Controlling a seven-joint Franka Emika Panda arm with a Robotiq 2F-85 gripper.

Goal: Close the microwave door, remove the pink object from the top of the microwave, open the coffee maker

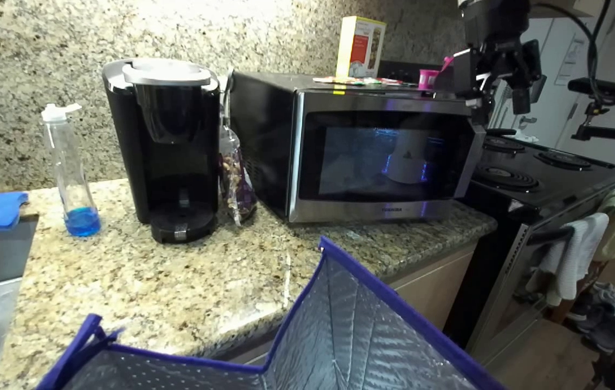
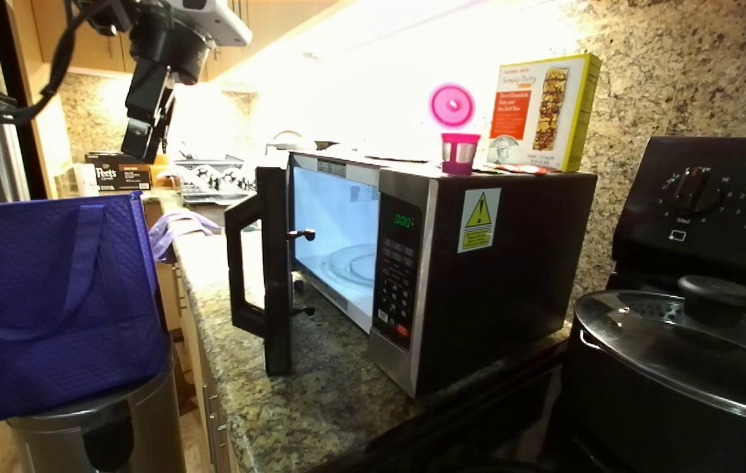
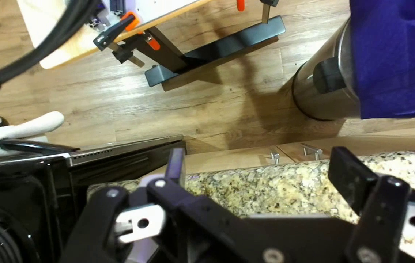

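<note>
Closing the microwave door (image 2: 277, 269), which stands ajar, seems the step in hand, so the gripper (image 3: 261, 170), spread wide and holding nothing, should push it closed before reaching for the pink cup (image 2: 459, 161) atop the microwave (image 2: 497, 289).

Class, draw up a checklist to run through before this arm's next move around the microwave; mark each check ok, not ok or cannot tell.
1. Fingers spread, holding nothing: ok.
2. Fingers apart from the microwave door: ok, a gap shows in an exterior view.
3. Microwave door shut: not ok; it stands open, so closing it is likely the next move.
4. Pink object upright on the microwave: ok, with its round lid raised.
5. Purple bag apart from the door: ok.
6. Turntable bare: cannot tell; only part of it shows.
</note>
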